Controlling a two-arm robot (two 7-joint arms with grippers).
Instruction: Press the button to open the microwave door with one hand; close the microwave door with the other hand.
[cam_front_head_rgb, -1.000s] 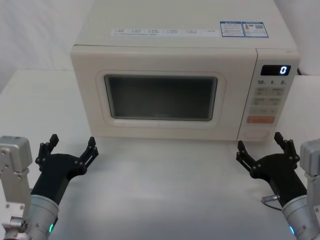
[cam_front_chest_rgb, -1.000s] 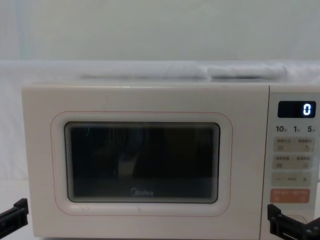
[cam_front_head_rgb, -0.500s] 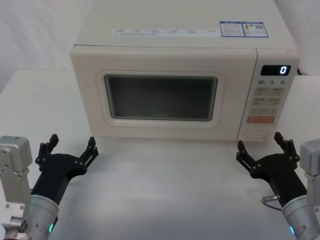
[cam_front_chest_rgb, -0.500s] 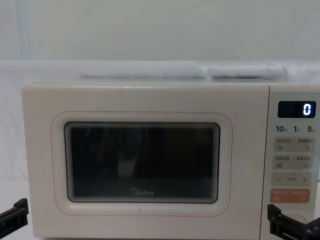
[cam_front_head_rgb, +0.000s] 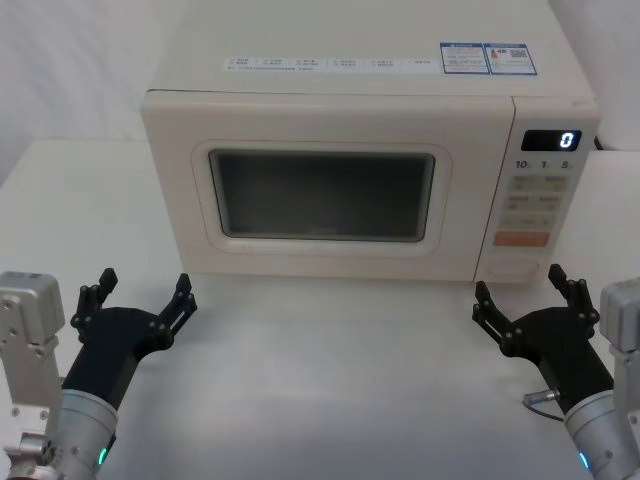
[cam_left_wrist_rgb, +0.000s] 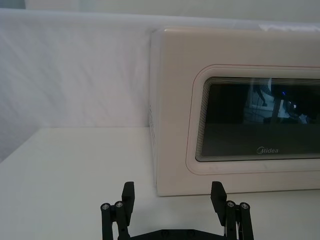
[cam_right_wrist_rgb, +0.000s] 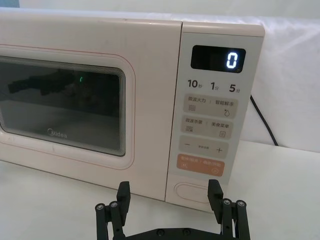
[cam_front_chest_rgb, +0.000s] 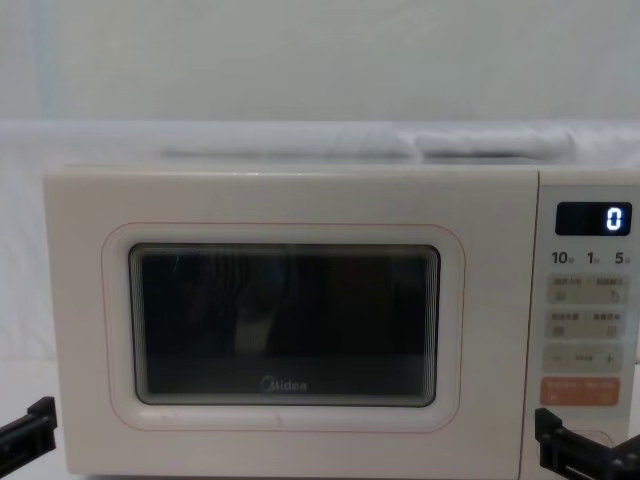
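1. Left tool (cam_front_head_rgb: 140, 296): black, fingers spread wide, holding nothing; low over the white surface (cam_front_head_rgb: 330, 370), near the front-left corner of the microwave (cam_front_head_rgb: 365, 85), not touching it.
2. Right tool (cam_front_head_rgb: 525, 295): black, fingers likewise spread, nothing held; just in front of the control panel, below the button (cam_right_wrist_rgb: 192, 191), apart from it.
3. Button: cream oval, lowest key of the panel, under the orange key (cam_right_wrist_rgb: 200, 164).
4. Microwave door (cam_front_head_rgb: 325, 190): shut, flush w/ the front; dark window, "Midea" logo at the bottom.
5. Display (cam_front_head_rgb: 551, 140): reads "0", top of the panel, right of the door.
6. Microwave sits at the rear of the surface.
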